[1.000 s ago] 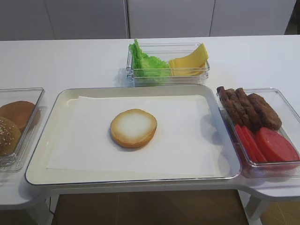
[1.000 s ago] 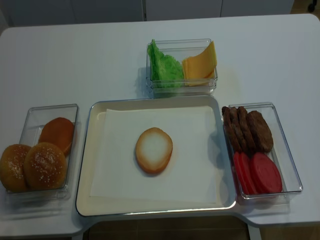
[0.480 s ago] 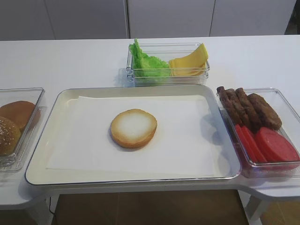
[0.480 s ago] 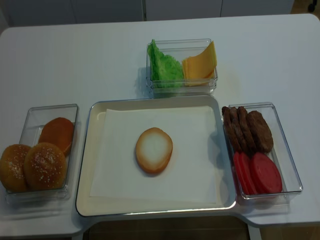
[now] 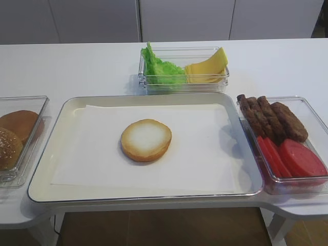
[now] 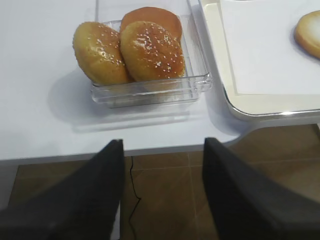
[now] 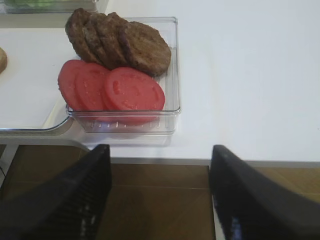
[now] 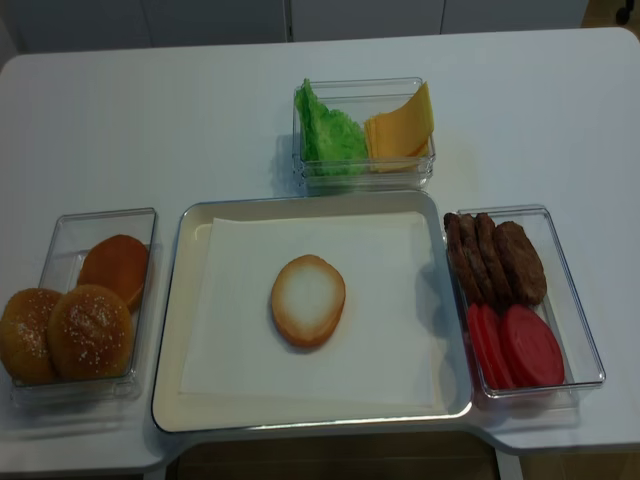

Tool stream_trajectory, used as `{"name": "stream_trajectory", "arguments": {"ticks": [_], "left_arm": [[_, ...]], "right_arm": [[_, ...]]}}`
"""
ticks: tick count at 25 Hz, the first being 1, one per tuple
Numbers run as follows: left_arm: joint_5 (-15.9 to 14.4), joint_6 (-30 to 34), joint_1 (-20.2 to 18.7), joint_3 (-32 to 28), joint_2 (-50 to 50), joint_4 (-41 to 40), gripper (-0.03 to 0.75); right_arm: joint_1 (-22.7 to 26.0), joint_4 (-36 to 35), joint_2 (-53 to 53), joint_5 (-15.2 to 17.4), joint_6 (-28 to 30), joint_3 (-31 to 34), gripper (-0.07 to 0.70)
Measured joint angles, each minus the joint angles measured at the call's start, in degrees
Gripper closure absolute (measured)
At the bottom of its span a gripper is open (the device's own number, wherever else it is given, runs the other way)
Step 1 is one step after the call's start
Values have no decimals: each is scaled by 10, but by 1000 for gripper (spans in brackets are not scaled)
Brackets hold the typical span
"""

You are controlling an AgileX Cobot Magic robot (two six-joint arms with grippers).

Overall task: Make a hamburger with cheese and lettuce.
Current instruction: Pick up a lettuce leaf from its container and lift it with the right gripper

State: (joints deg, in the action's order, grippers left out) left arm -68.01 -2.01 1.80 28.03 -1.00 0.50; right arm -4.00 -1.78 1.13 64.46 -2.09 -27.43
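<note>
The hamburger bun half [image 5: 146, 139] [image 8: 308, 299] lies whitish face up in the middle of the paper-lined tray [image 5: 69, 110]. The green lettuce [image 5: 161, 70] [image 8: 330, 135] and the yellow cheese slices [image 5: 207, 69] [image 8: 400, 125] share a clear box behind the tray. Neither gripper shows in the overhead views. My right gripper [image 7: 161, 150] is open and empty, hanging over the floor in front of the table edge near the patty box. My left gripper [image 6: 164, 143] is also open and empty, off the table's front edge below the bun box.
A clear box at the right holds brown patties [image 5: 271, 117] [image 7: 120, 40] and red tomato slices [image 5: 294, 156] [image 7: 112, 90]. A clear box at the left holds sesame buns [image 6: 127, 50] [image 8: 65, 330]. White table [image 5: 77, 66] surrounds the tray.
</note>
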Motion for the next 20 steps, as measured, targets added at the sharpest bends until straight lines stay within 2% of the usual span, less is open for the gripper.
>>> {"name": "stream_trajectory", "arguments": {"ticks": [8,13,20], "left_arm": [[0,0,0,0,0,0,338],[0,0,0,0,0,0,338],[0,0,0,0,0,0,339]], "right_arm": [[0,-23,0,-8,-13,0,182],[0,-64,-19,-57,-83,-20,185],[0,-107,-173,-99,-86,-116,185]]}}
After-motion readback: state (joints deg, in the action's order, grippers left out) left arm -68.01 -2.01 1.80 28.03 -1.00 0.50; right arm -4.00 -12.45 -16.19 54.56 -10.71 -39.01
